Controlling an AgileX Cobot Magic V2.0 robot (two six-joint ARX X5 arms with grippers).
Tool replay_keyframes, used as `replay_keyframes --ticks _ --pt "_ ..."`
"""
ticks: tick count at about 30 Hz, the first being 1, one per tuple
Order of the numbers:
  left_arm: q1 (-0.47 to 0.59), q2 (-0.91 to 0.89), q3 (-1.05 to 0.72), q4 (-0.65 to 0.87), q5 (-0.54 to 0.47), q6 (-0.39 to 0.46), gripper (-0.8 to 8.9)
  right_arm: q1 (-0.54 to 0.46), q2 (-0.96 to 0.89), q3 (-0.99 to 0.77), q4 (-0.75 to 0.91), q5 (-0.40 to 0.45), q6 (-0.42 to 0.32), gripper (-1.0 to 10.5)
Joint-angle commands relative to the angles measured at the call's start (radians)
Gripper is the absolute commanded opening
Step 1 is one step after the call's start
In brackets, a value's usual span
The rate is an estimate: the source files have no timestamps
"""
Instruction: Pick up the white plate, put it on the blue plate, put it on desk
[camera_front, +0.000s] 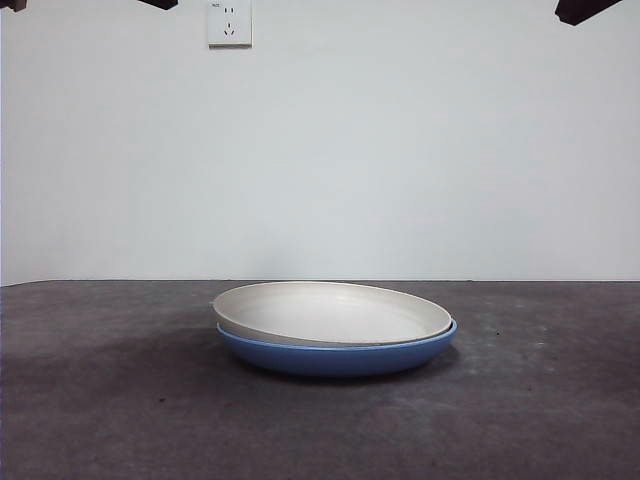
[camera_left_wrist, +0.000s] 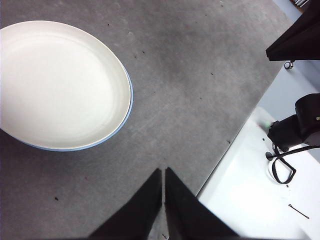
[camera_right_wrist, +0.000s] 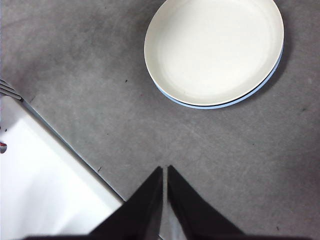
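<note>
While both arms wait above:
white plate (camera_front: 335, 312): nested slightly askew in blue plate (camera_front: 338, 357) on desk (camera_front: 110, 400)
left gripper (camera_left_wrist: 163, 171): jaws closed, empty
right gripper (camera_right_wrist: 164, 169): jaws closed, empty

Both arms waited high, showing in the front view only as black tips at the top corners. The left pincer (camera_left_wrist: 163, 172) had its jaws pressed together, empty. The right pincer (camera_right_wrist: 164, 170) likewise was closed on nothing.
</note>
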Motion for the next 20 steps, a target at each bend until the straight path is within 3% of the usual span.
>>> replay_keyframes --ticks 1,11,14,20 --pt "-0.007 0.006 0.010 0.012 0.006 0.016 0.10 0.006 0.005 0.009 0.010 0.000 -0.012 0.1" --pt "-0.007 0.005 0.010 0.011 0.006 0.017 0.10 0.006 0.005 0.009 0.010 0.000 -0.012 0.1" --pt "0.010 -0.026 0.010 0.019 -0.020 0.068 0.10 0.006 0.005 0.009 0.010 0.000 -0.012 0.1" --pt "0.152 -0.187 -0.004 0.232 -0.143 0.109 0.10 0.006 0.005 0.009 0.010 0.000 -0.012 0.1"
